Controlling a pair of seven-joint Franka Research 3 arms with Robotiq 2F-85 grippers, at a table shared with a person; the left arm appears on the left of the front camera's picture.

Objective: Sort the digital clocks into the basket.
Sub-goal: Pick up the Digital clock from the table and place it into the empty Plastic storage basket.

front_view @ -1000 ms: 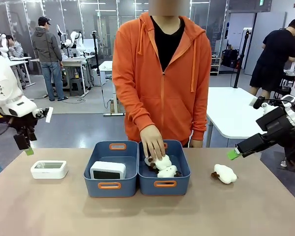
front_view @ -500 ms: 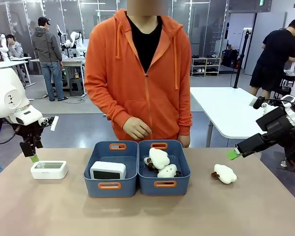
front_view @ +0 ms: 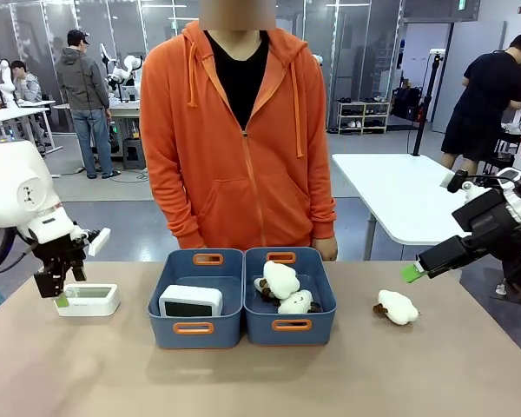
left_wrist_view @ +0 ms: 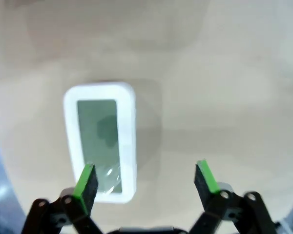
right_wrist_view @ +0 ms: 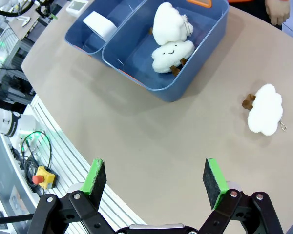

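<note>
One white digital clock (front_view: 87, 299) lies flat on the table at the left. My left gripper (front_view: 62, 291) hangs open just over its left end. In the left wrist view the clock (left_wrist_view: 105, 141) sits under my left gripper (left_wrist_view: 146, 178), off to one side, with one green pad over its near end. A second digital clock (front_view: 191, 301) leans inside the left blue basket (front_view: 165, 334), also seen from the right wrist as a clock (right_wrist_view: 100, 24) in the basket (right_wrist_view: 80, 36). My right gripper (front_view: 414, 271) is open in the air at the far right.
The twin blue tub (front_view: 317, 328) holds two cream plush toys (front_view: 282, 282). A third plush (front_view: 397, 307) lies on the table to the right. A person in an orange hoodie (front_view: 239, 148) stands behind the tubs, hands at the sides.
My left gripper has come down and to the right, onto the clock on the table. The person's hand has left the right tub and drawn back.
</note>
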